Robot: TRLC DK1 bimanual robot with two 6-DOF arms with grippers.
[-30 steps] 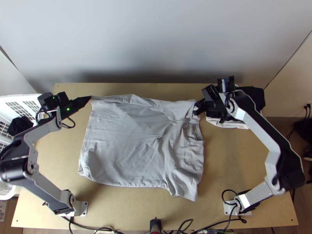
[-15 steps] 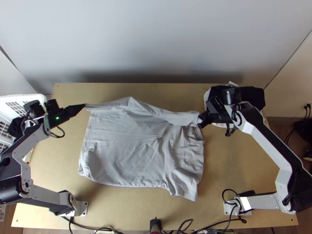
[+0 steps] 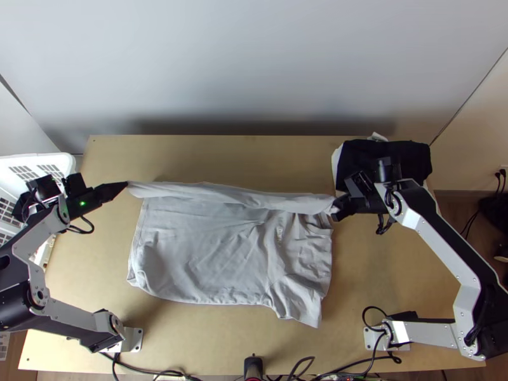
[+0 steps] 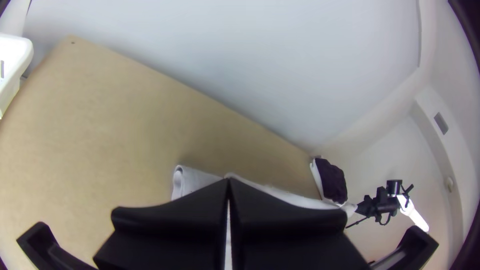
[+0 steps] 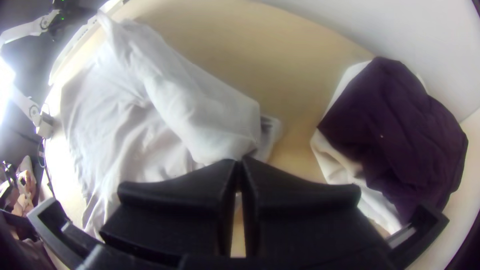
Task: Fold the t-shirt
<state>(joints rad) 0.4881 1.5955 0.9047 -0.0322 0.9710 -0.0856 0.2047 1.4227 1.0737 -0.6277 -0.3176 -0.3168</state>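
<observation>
The left tool (image 3: 126, 184) is clamped on the t-shirt's (image 3: 203, 247) far left corner, and the right tool (image 3: 335, 211) has its fingers closed on cloth near the far right corner. Between them the t-shirt's far side is drawn up into a long strip, while the rest lies spread on the worktop (image 3: 190, 343), a little wrinkled, collar end to the right.

The fabric looks light, soft and limp; it should drape without resistance, but sag or bunch if the strip goes slack. It is hardly fragile, though a thin pinch could slip. Both far corners seem the right holds for laying this side over the near half; the t-shirt's near sleeve (image 3: 303, 310) could be taken later.

Just beyond the t-shirt's right end sits a pile of dark cloth (image 3: 406, 155) over pale cloth (image 5: 332, 160); the right arm (image 3: 438, 235) passes over its near side, so a low swing might snag it. Left of the t-shirt stands a white basket (image 3: 39, 160), close by the left arm (image 3: 24, 244).
</observation>
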